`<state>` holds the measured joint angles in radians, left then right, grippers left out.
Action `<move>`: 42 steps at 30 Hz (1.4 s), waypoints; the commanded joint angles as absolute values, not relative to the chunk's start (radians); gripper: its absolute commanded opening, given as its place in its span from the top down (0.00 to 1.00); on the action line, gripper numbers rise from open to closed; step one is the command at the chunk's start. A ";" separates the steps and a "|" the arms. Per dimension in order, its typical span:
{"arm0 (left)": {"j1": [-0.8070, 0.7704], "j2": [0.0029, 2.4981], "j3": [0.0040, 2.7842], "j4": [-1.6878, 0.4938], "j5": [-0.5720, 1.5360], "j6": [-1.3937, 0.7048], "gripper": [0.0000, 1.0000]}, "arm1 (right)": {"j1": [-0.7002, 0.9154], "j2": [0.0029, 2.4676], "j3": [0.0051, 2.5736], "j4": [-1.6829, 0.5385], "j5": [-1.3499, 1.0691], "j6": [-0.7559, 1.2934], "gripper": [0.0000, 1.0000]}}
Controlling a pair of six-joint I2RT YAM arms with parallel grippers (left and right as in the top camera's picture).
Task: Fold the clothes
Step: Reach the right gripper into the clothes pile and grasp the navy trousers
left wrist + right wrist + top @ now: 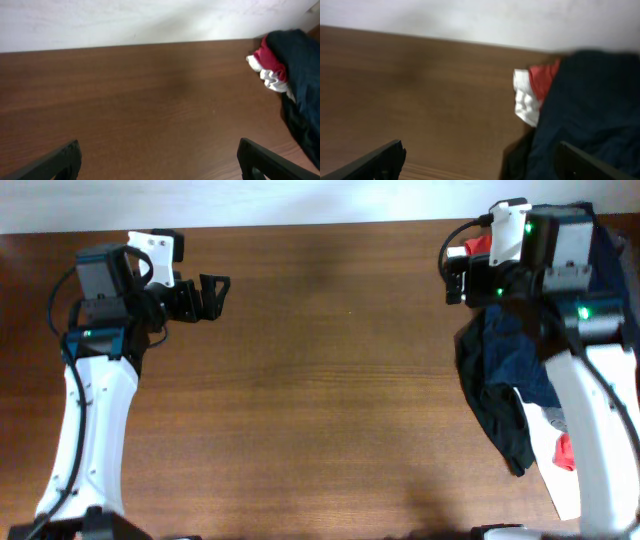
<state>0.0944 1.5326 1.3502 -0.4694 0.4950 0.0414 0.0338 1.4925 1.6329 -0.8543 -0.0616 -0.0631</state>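
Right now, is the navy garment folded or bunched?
Bunched, not folded. The navy garment lies crumpled in a heap, with red cloth and white cloth poking out beside it; no straight fold lines show.

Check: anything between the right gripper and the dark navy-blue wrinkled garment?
Nothing visible. The open right gripper is above the edge of the dark navy-blue wrinkled garment; red and white cloth lies beside the garment, not in the path.

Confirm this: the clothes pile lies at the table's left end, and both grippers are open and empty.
Not left: the overhead view shows the clothes pile at the table's right end. The left gripper and right gripper are open and empty.
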 commanded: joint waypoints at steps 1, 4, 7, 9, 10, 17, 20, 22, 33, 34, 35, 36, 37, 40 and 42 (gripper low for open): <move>0.090 1.575 1.377 -0.485 0.521 0.080 0.01 | -0.054 1.592 1.655 -0.845 -0.131 -0.057 0.01; 0.090 1.582 1.377 -0.486 0.521 0.080 0.01 | -0.198 1.670 1.655 -0.765 -0.132 0.044 0.01; 0.088 1.582 1.377 -0.483 0.521 0.080 0.01 | -0.306 1.721 1.655 -0.682 -0.143 0.046 0.01; 0.083 1.582 1.377 -0.484 0.529 0.080 0.01 | -0.378 1.765 1.655 -0.610 -0.147 0.043 0.01; 0.075 1.582 1.377 -0.484 0.528 0.081 0.01 | -0.421 1.796 1.655 -0.567 -0.146 0.021 0.01; 0.045 1.593 1.377 -0.485 0.527 0.081 0.01 | -0.594 1.981 1.655 -0.400 -0.148 -0.057 0.00; 0.044 1.603 1.377 -0.485 0.526 0.081 0.01 | -0.624 2.045 1.655 -0.368 -0.154 -0.102 0.00; 0.043 1.615 1.377 -0.487 0.510 0.081 0.01 | -0.639 2.088 1.655 -0.349 -0.148 -0.124 0.00; 0.043 1.709 1.377 -0.488 0.490 0.080 0.01 | -0.703 2.186 1.655 -0.291 -0.146 -0.127 0.29; 0.043 1.709 1.377 -0.487 0.490 0.080 0.01 | -0.703 2.196 1.655 -0.291 -0.147 -0.127 0.36; 0.043 1.709 1.377 -0.487 0.490 0.080 0.01 | -0.702 2.204 1.655 -0.291 -0.147 -0.127 0.40; 0.043 1.709 1.377 -0.487 0.490 0.080 0.01 | -0.702 2.209 1.655 -0.291 -0.147 -0.126 0.40; 0.043 1.709 1.377 -0.487 0.490 0.080 0.01 | -0.702 2.213 1.655 -0.291 -0.147 -0.126 0.40; 0.043 1.709 1.377 -0.487 0.490 0.080 0.01 | -0.703 2.220 1.654 -0.291 -0.146 -0.127 0.41; 0.043 1.709 1.377 -0.487 0.490 0.080 0.01 | -0.703 2.225 1.654 -0.286 -0.146 -0.127 0.40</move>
<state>0.0467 1.7023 1.3540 -0.4866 0.4900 0.0639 -0.7010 2.2047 1.6402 -0.2916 -0.1410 -0.1280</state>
